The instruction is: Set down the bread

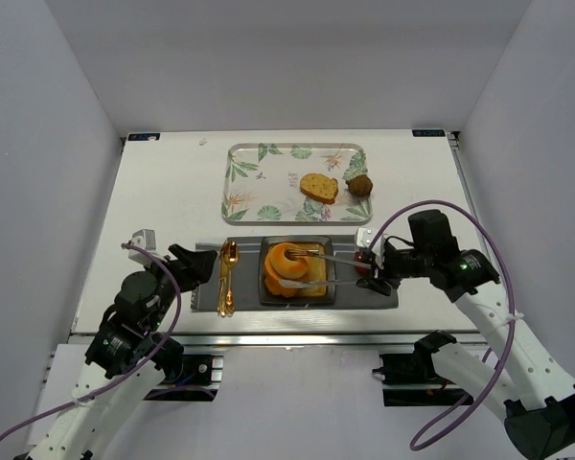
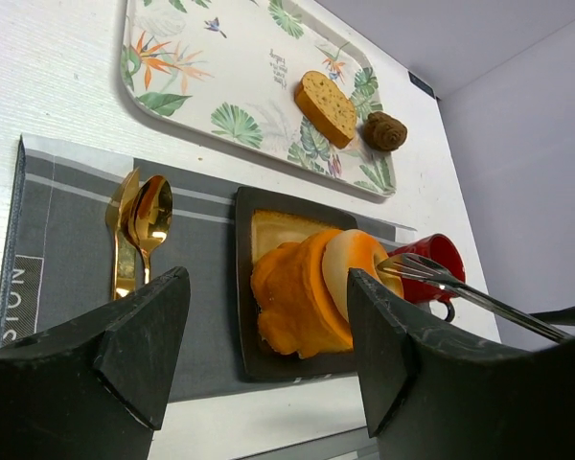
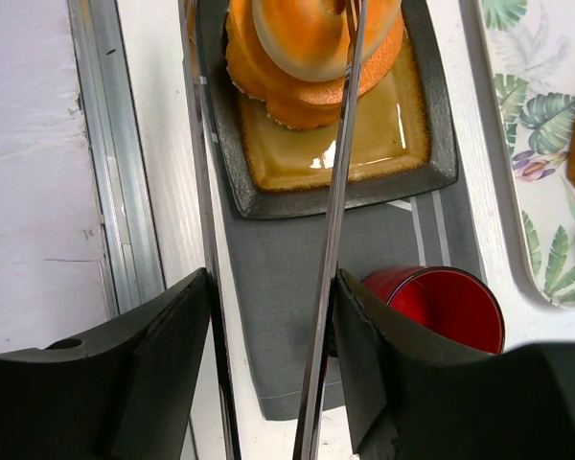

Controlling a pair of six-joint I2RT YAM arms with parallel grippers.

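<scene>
Bread (image 1: pixel 318 187), tan, speckled, dark-crusted, shared the leafy tray (image 1: pixel 259 182) at the counter's far edge with a muffin (image 1: pixel 359 184). Right hand (image 3: pixel 268 287) clasped tongs (image 3: pixel 337 192) at the dark plate's (image 2: pixel 243 278) doughnut (image 1: pixel 289 271); left hand (image 2: pixel 266 278) gaped empty.

My top camera sits above and behind the arm bases, looking down on the whole table (image 1: pixel 163 192), its far edge at 12 o'clock. My left wrist camera rides low and close, facing about 2 o'clock across the dark plate (image 2: pixel 241 278). It shares the tray (image 1: pixel 268 182) and bread (image 1: pixel 318 187) with the top view. My right wrist camera looks steeply down along the tongs (image 3: pixel 333 192) toward 9 o'clock, close over the same plate.
</scene>
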